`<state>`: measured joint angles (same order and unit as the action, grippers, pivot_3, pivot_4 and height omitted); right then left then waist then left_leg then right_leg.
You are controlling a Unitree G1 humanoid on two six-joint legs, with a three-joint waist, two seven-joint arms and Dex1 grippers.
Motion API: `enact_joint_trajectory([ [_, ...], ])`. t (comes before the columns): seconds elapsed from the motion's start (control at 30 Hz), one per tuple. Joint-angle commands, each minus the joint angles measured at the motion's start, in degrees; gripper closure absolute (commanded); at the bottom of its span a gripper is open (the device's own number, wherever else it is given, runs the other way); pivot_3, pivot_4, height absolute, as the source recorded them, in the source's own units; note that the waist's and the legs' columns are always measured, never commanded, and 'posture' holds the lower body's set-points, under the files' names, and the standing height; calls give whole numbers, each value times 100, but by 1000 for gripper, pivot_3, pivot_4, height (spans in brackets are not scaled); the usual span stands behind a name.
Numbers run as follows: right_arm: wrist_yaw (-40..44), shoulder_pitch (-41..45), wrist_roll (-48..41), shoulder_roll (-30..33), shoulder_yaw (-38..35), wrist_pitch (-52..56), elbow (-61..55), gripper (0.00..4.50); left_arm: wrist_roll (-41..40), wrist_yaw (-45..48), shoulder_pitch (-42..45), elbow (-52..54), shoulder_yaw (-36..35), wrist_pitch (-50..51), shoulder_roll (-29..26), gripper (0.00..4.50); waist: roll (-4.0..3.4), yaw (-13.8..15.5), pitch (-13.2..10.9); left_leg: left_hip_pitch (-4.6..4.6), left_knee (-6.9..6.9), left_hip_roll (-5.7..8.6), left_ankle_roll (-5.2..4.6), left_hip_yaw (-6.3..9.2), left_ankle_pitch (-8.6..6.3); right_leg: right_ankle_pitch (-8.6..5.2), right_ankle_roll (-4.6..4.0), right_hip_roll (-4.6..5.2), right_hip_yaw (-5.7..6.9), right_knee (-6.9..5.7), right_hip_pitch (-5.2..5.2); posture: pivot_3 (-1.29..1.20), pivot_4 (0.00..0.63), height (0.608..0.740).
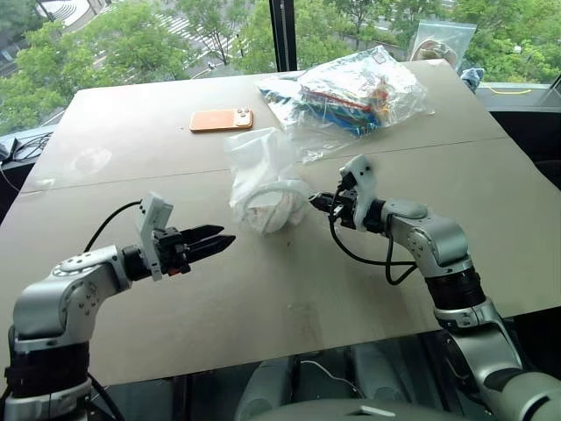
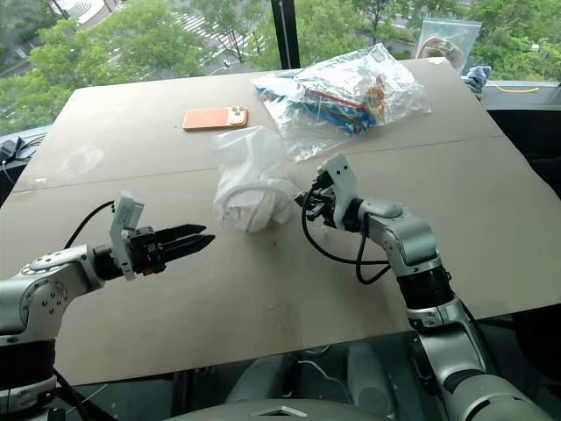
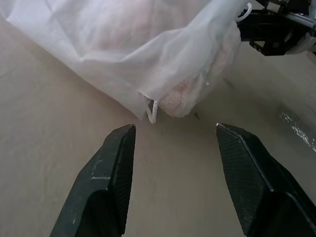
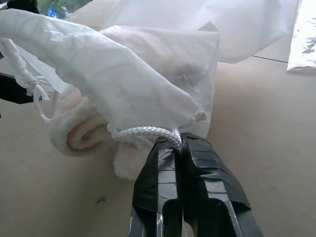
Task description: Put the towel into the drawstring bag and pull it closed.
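Surface: a flat tan tabletop point(image 1: 263, 289) with a straight seam crossing it from side to side, seen from the head camera.
Drawstring bag: a thin translucent white fabric bag point(image 1: 259, 167) lying at the centre of the tabletop, its crumpled body rising toward 12 o'clock and its gathered mouth low, toward 6 o'clock.
Towel: a small cream-white rolled terry cloth point(image 4: 84, 136), mostly inside the bag; its rolled end bulges out of the mouth and rests on the tabletop.
Cord: a white braided drawstring point(image 4: 143, 132) emerging from the bag's hem; a second looped end point(image 3: 152, 109) hangs at the opposite edge of the mouth.
Right gripper point(image 4: 180, 148): at 3 o'clock of the bag, two black fingers pressed together with the cord pinched between their tips.
Left gripper point(image 1: 215, 239): at 8 o'clock of the bag, apart from it, pointing toward it; fingers spread moderately wide with nothing between them.
Phone: a flat orange rectangular handset point(image 1: 222, 119) at 11 o'clock of the bag.
Plastic bag: a clear crinkled bag of colourful items point(image 1: 351, 96) at 1 o'clock, well apart from both grippers.
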<state>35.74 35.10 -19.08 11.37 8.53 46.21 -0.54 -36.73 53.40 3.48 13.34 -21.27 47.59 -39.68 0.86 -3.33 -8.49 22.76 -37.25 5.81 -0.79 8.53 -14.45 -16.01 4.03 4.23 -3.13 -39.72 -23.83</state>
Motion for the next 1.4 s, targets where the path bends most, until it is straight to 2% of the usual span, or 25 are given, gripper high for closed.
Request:
enact_joint_trajectory([
  [0.03, 79, 107, -108, -16, 54, -9, -254, 4500, 358, -731, -31, 379, 137, -526, 363, 1878, 1, 68, 0, 0, 0, 0, 0, 1, 0, 0, 0, 0, 2, 4, 1, 0, 150, 740],
  [0.2, 58, 116, -153, -34, 74, 37, -324, 4500, 351, -1048, -79, 562, 403, -642, 682, 1878, 2, 99, 1, 0, -2, 0, 0, -4, 0, 1, -1, 1, -1, 5, 4, 0, 150, 740],
  [0.37, 44, 134, -160, -34, 83, 65, -350, 4500, 367, -1130, -77, 546, 576, -705, 740, 1878, 2, 85, 1, -1, 0, 0, 0, -4, 0, 1, -1, -1, -1, 3, 3, 0, 150, 740],
  [0.43, 40, 147, -162, -35, 83, 77, -361, 4500, 317, -1199, 26, 494, 597, -702, 800, 2396, 1, 88, 1, -1, 0, 0, 0, -4, 0, 1, -1, -1, -1, 4, 3, 0, 150, 740],
  [0.5, 36, 159, -173, -38, 68, 93, -376, 4500, 294, -1179, 88, 479, 686, -724, 841, 3106, 2, 96, 1, 0, -1, 0, 0, -4, 0, 1, -1, 0, 0, 4, 4, 0, 150, 740],
  [0.53, 38, 160, -172, -33, 64, 92, -376, 4500, 302, -1202, 126, 430, 705, -736, 877, 3841, 2, 96, 1, -1, -1, 0, 0, -4, 0, 1, -1, 0, 0, 5, 4, 0, 150, 740],
  [0.57, 43, 158, -167, -22, 62, 88, -374, 4500, 311, -1201, 164, 372, 722, -755, 900, 3938, 2, 95, 1, -1, -1, 0, 0, -4, 0, 1, -1, 0, 0, 5, 4, 0, 150, 740],
  [0.6, 50, 152, -167, -11, 58, 85, -375, 4500, 339, -1202, 203, 309, 748, -798, 920, 4297, 2, 93, 1, 0, -1, 0, 0, -4, 0, 1, -1, 0, 0, 5, 4, 0, 150, 740],
  [0.7, 41, 176, -195, -10, 1, 94, -355, 4500, 315, -1223, 367, 103, 728, -855, 974, 4297, 2, 90, 1, -1, -1, 0, 0, -3, 0, 1, -1, -1, 1, 4, 4, 0, 150, 740],
  [0.83, -88, 305, -381, -25, -363, 158, -351, 4500, 194, -1233, 647, -197, 360, -885, 823, 4297, 2, 91, 1, -1, -1, 0, 0, -3, 0, 1, -1, -2, 1, 5, 4, 0, 150, 740],
  [0.9, -156, 413, -486, -27, -578, 182, -301, 4500, -73, -1152, 857, -322, 114, -751, 721, 4297, 2, 86, 0, 0, -1, 0, 0, -3, 0, 1, -1, -2, 1, 5, 3, 0, 150, 740],
  [1.07, -355, 985, -847, 12, -1332, 203, -74, 4500, -1894, -414, 2030, -1309, -739, 1078, -267, 4297, 5, 86, -3, 4, -2, 0, 0, 3, -1, 1, -1, -1, 9, 5, 3, 0, 150, 740],
  [1.2, -453, 1280, -1023, 43, -1610, 197, 67, 4500, -2017, -745, 3014, -2160, -912, 1168, -428, 4297, 5, 87, -3, 5, -1, 2, 0, 7, 0, 1, -1, -8, 12, 8, 2, 0, 150, 740],
  [1.27, -462, 1306, -1058, 62, -1636, 190, 96, 4500, -1440, -722, 2880, -1942, -380, 847, -498, 4297, 4, 75, -1, 5, 0, 2, 0, 7, 0, 1, -1, 0, 13, 12, 4, 0, 150, 740],
  [1.33, -452, 1225, -1022, 97, -1530, 180, 56, 4500, -1151, -381, 2117, -1095, 219, 621, -530, 4297, 0, -8, 0, 4, 6, 3, 0, 1, -1, 1, -1, 4, 7, 18, 3, 0, 150, 740],
  [1.4, -469, 1102, -978, 110, -1416, 181, -4, 4500, -1137, -569, 1392, -385, 521, 559, -221, 3776, -4, -74, 1, 2, 24, 4, -1, -9, -1, 1, -1, 11, -5, 31, 1, 0, 150, 740],
])
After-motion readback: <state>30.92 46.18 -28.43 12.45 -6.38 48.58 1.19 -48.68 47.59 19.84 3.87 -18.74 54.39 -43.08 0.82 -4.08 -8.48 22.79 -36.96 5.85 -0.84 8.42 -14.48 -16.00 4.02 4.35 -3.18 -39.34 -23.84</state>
